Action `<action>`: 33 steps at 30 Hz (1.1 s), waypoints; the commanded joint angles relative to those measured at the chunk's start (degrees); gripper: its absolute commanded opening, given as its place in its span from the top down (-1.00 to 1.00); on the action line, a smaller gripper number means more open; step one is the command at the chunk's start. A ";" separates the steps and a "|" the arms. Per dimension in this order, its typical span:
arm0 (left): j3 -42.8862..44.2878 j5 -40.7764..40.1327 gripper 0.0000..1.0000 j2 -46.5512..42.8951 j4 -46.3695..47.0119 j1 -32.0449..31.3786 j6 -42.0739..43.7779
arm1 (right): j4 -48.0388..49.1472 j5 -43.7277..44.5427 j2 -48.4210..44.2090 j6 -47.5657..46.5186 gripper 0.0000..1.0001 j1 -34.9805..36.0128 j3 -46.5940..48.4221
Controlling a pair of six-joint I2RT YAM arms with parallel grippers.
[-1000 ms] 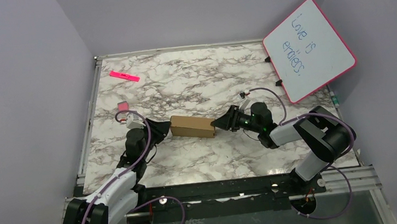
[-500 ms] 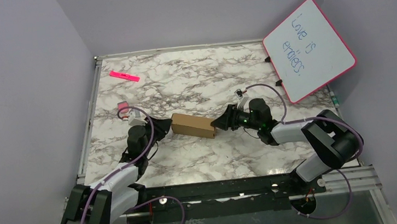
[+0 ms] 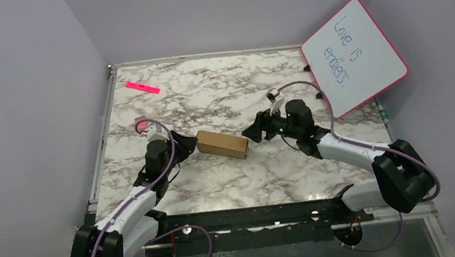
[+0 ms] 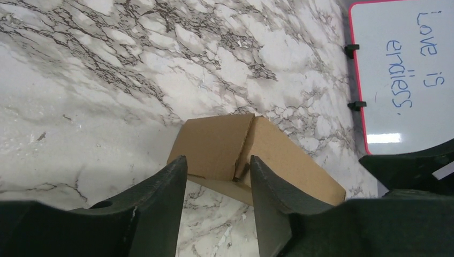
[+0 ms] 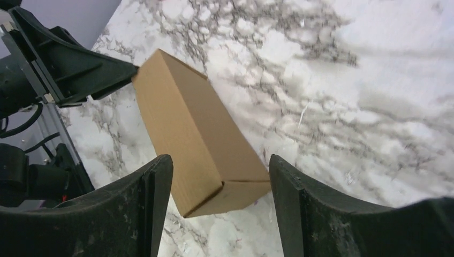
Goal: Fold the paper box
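The paper box (image 3: 221,144) is a closed small brown cardboard box lying on the marble table (image 3: 209,92), long axis left to right. My left gripper (image 3: 190,143) is open at the box's left end. In the left wrist view the box end (image 4: 225,144) sits just past the open fingertips of the left gripper (image 4: 218,158). My right gripper (image 3: 250,132) is open, just off the box's right end. In the right wrist view the box (image 5: 187,123) lies below and ahead of the right gripper (image 5: 219,160), not between its fingers.
A pink-framed whiteboard (image 3: 353,56) leans at the back right and shows in the left wrist view (image 4: 401,75). A pink marker (image 3: 143,87) lies at the back left. A small pink block (image 3: 140,122) lies by my left wrist. Walls close in both sides.
My right gripper has drawn back and up from the box's right end, its arm stretching out. My left gripper stays at the left end. The box has barely moved.
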 commanded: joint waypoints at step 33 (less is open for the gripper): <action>25.21 -16.94 -0.84 -22.55 -40.94 0.81 41.18 | -46.92 17.09 29.17 -42.02 -0.56 18.64 45.81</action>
